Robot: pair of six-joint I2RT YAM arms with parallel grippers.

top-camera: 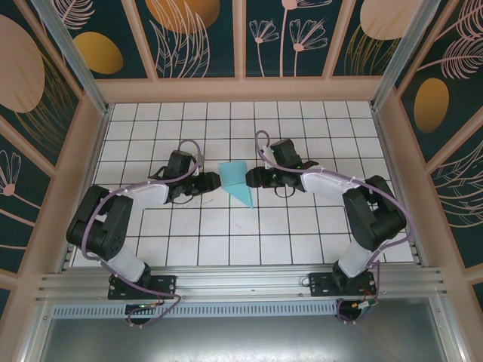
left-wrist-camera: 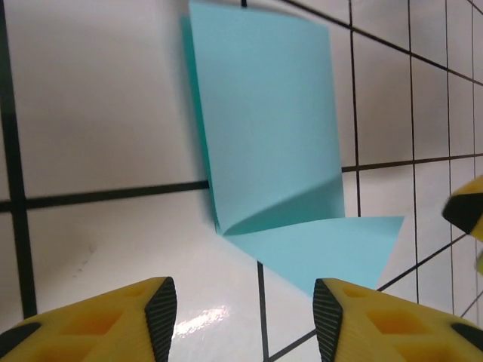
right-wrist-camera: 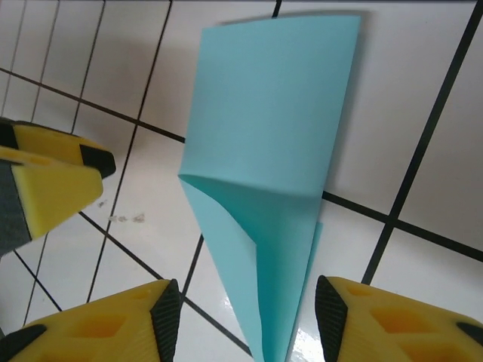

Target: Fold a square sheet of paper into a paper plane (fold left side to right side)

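Observation:
The turquoise sheet of paper [top-camera: 235, 179] lies on the white tiles, folded into a loose paper plane shape. It is broad at the far end and tapers to a point at the near right. One flap stands up slightly. My left gripper [top-camera: 212, 183] sits just left of it, open, with bare tile between its fingers [left-wrist-camera: 245, 317] and the paper [left-wrist-camera: 272, 151] just ahead. My right gripper [top-camera: 253, 178] sits just right of it, open [right-wrist-camera: 249, 320]. The paper's [right-wrist-camera: 264, 151] pointed end lies between its pads without touching either.
The white grid-tiled floor [top-camera: 226, 234] is walled by patterned panels on three sides. An aluminium rail [top-camera: 241, 283] carries both arm bases at the near edge. The other gripper's yellow finger shows at the left wrist view's right edge [left-wrist-camera: 468, 215] and the right wrist view's left edge [right-wrist-camera: 53, 188].

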